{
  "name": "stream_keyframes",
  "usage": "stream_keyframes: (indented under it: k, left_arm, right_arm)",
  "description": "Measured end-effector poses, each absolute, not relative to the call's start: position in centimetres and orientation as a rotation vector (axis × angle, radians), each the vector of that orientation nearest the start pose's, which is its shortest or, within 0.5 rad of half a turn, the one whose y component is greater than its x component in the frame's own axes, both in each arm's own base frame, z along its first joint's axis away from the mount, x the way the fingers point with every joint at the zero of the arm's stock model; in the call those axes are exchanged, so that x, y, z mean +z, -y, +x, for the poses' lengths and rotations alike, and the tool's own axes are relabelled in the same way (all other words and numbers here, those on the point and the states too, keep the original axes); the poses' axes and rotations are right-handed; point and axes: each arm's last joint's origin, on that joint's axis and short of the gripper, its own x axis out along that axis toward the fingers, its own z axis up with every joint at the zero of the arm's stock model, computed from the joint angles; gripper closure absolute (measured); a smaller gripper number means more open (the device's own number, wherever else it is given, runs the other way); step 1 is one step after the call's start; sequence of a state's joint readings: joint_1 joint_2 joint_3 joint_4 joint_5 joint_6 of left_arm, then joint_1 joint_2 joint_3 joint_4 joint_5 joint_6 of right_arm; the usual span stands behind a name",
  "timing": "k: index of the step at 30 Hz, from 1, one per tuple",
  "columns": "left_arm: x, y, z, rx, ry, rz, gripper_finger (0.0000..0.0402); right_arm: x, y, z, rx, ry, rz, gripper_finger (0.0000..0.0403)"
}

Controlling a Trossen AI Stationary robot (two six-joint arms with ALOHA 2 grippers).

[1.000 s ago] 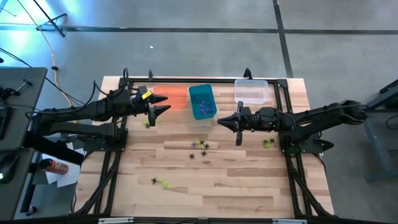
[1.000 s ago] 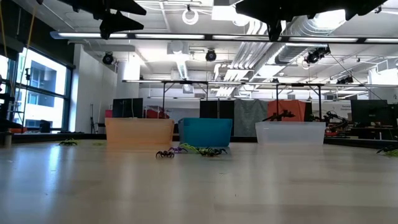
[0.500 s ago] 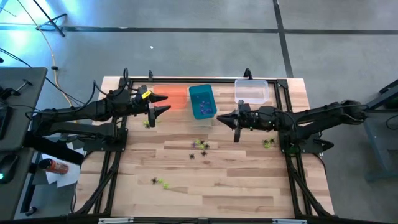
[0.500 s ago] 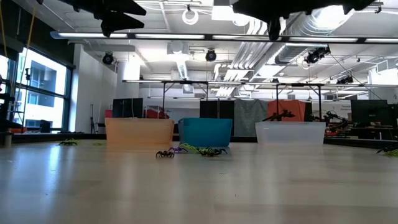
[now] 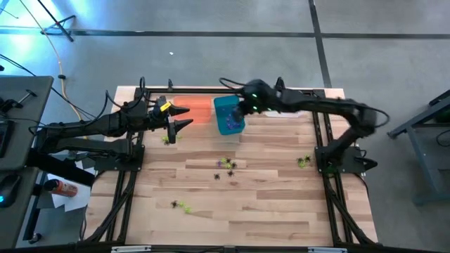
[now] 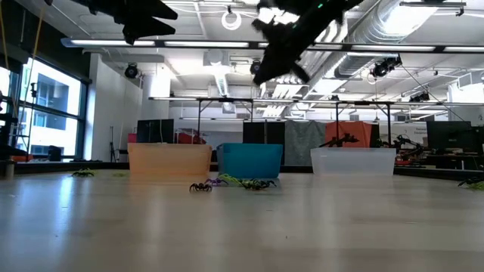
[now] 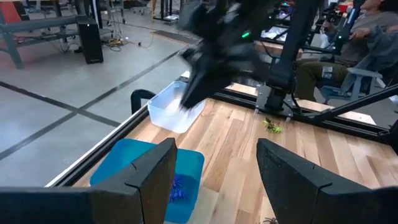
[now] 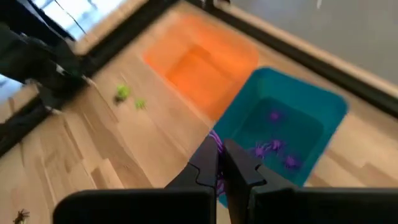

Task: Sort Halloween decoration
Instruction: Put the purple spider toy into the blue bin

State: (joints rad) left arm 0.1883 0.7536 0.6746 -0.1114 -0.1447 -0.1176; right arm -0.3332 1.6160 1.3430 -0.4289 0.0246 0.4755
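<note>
Wooden slat table [image 5: 267, 190] carries scattered spidery plastic trinkets [image 5: 225, 165] centre frame; right gripper [image 8: 219, 163], jaws pinched on a purple trinket [image 8: 217, 144], hangs over the teal plastic bin [image 5: 228, 114]. Left gripper [image 5: 184, 117], jaws apart and empty, waits upper left. Risk: the trinket, released off-centre, may miss the bin.

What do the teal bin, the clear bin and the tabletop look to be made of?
Teal bin: probably plastic, opaque, smooth walls with a soft sheen.
Clear bin: probably thin plastic, translucent and frosted; the table edge shows faintly through it.
Tabletop: wood, apparently butcher-block; pale planks with visible grain and seams, satin finish.
</note>
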Motion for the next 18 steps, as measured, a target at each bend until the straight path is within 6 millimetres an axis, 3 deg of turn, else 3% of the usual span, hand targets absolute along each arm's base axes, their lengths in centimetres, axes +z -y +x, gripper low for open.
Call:
stream_keyframes:
  k: [9,18]
  left_arm:
    - [30.6,-3.6,16.7,0.343,-0.175,-0.121,0.0190]
    - [30.6,-3.6,16.7,0.343,-0.176,-0.122,0.0190]
  right_arm:
    - [24.3,17.6,39.6,-0.570,-0.853,0.754,0.0402]
    - [20.0,18.5,43.7,-0.605,-1.021,0.750,0.0402]
